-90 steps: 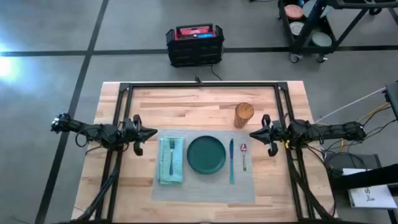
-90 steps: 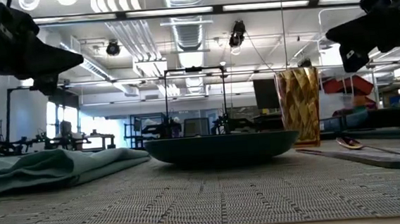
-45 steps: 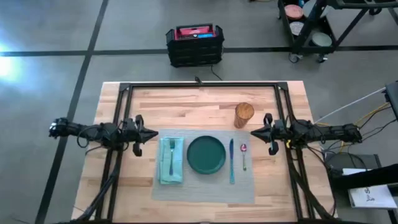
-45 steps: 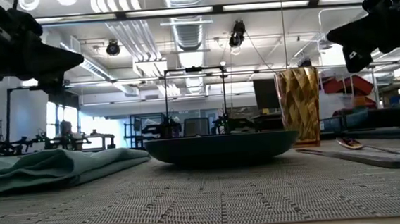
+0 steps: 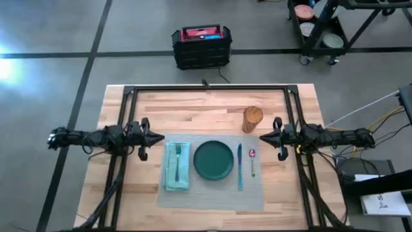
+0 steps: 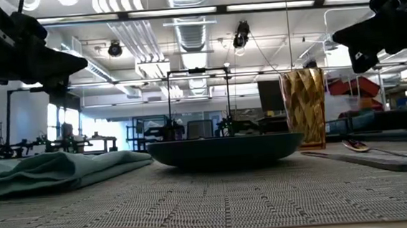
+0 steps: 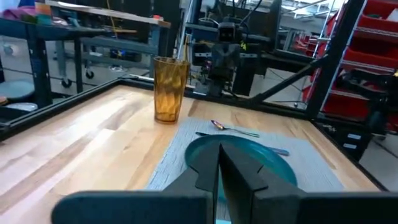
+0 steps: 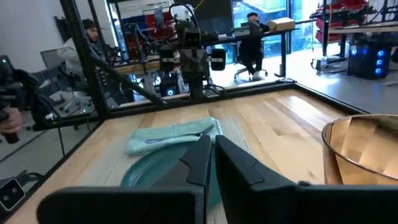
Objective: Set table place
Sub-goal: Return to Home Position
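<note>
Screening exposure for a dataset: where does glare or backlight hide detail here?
High view: a glare patch whitens the floor at the left edge; the table is evenly lit. Low view: bright ceiling lights backlight the left tool and right tool, leaving both as black silhouettes.

The table is showing pale wooden planks, smooth with a soft sheen, and its frame is looking like matt black metal. The grey mat is reading as coarse weave. The napkin is lying as soft teal cloth, the plate is looking smooth and dull green, the cup is glowing amber, faceted and see-through, and the spoon is glinting like metal.
</note>
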### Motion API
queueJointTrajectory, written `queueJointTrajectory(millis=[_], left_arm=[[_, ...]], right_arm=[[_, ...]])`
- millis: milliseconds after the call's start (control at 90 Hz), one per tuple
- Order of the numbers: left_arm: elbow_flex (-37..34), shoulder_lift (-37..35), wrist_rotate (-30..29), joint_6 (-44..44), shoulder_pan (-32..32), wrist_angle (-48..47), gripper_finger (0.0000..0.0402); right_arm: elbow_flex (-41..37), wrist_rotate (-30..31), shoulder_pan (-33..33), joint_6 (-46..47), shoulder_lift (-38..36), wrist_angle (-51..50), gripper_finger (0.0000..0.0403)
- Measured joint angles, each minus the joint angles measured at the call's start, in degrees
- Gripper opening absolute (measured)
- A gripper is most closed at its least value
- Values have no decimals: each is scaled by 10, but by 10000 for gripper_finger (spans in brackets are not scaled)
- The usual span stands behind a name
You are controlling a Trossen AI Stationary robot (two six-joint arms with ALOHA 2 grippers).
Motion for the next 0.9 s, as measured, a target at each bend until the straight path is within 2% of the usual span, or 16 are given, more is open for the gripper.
queueJointTrajectory(millis=[178,378,900], left_arm=[[0,0,0,10,0,0,0],[0,0,-5,11,0,3,0],[3,9,-6,11,0,13,0]], right_arm=[[0,6,0,-6,1,-1,9],[0,44,0,-10,1,1,9],[0,43,0,-14,2,0,9]])
